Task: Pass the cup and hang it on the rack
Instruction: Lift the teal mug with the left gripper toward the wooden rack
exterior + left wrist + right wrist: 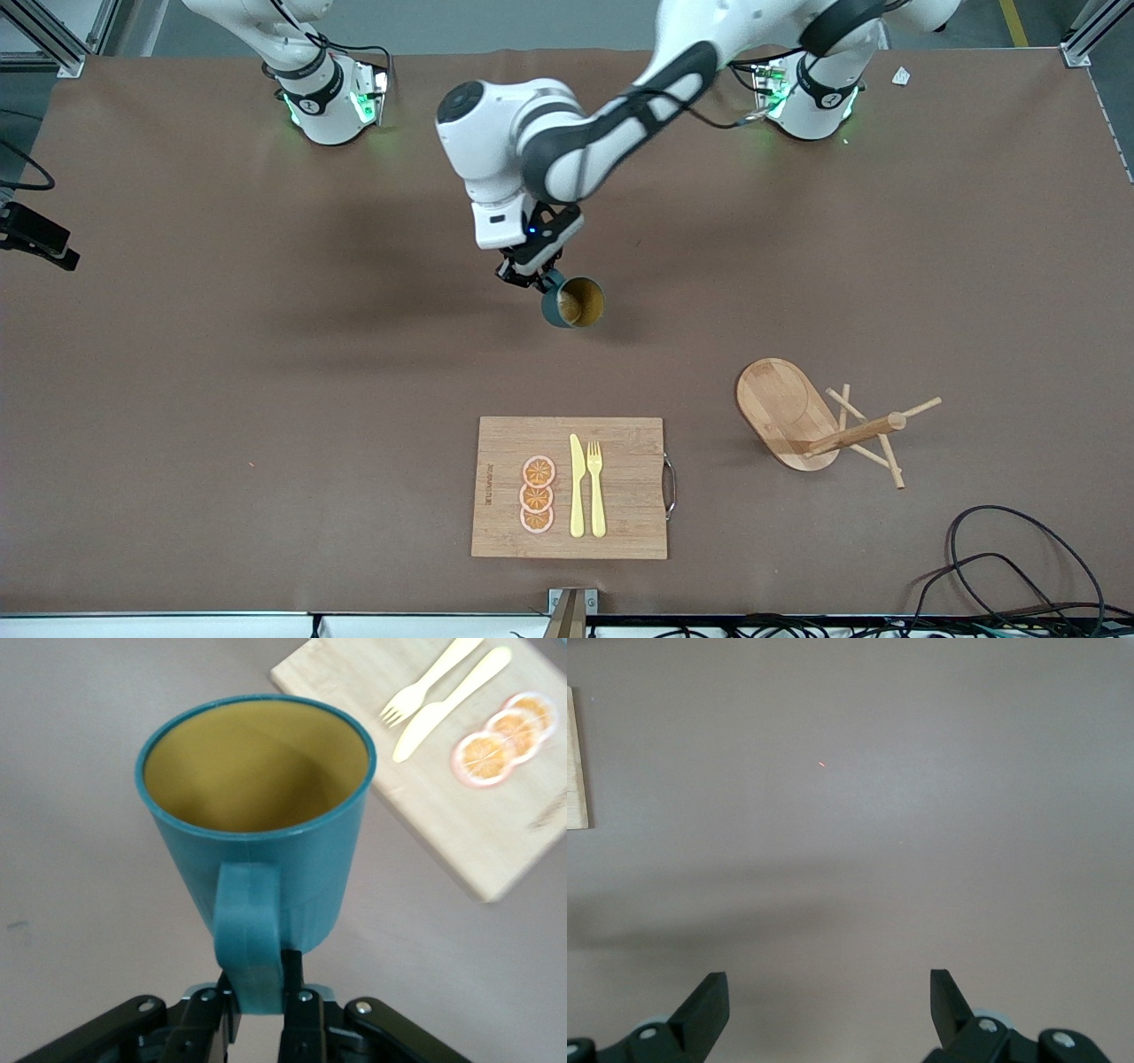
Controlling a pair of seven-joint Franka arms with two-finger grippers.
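Observation:
The dark teal cup point(574, 304) with its ochre inside hangs tilted in the air over the middle of the table, with its mouth turned toward the front camera. My left gripper point(532, 276) is shut on its loop handle. The left wrist view shows the cup point(257, 815) close up, with the left gripper point(259, 992) pinching the handle from both sides. The wooden rack point(780, 403) stands toward the left arm's end of the table, nearer to the front camera than the cup, its pegs bare. My right gripper point(828, 1001) is open and empty over bare table; the front view just shows it at its left edge.
A bamboo cutting board point(567, 487) with a yellow knife, a fork and orange slices lies near the front edge; it also shows in the left wrist view point(461, 753), and its edge shows in the right wrist view point(576, 757). Black cables point(1001, 567) lie at the front corner beside the rack.

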